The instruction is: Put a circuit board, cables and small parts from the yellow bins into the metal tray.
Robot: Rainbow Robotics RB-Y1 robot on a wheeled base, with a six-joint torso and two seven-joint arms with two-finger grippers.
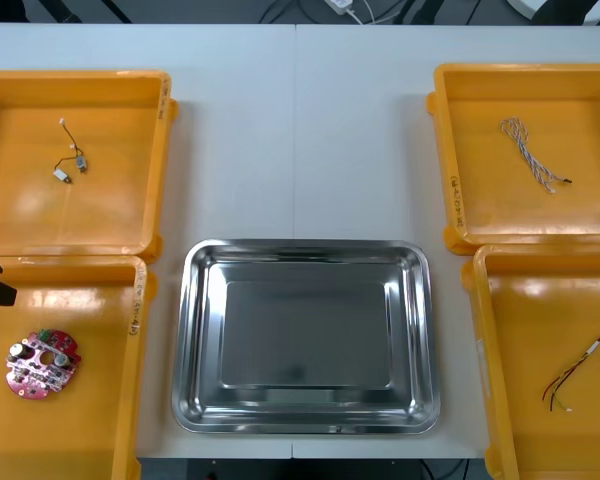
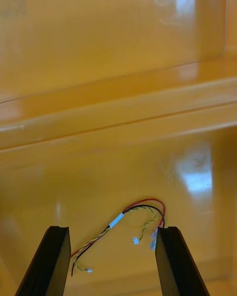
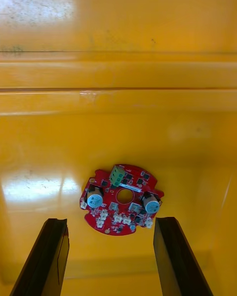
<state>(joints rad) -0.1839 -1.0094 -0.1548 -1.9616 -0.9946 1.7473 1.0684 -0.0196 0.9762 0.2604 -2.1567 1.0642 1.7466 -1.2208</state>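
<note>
Circuit board (image 3: 121, 199) just beyond L end effector (image 3: 110, 219), apart; R end effector (image 2: 113, 228) apart over red/yellow cable (image 2: 116, 220).

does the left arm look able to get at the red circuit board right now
Probably yes: the left gripper hangs above the circuit board, jaws open and the board lying just ahead between them. It lies alone on the floor of its yellow bin, with nothing over or against it.
</note>
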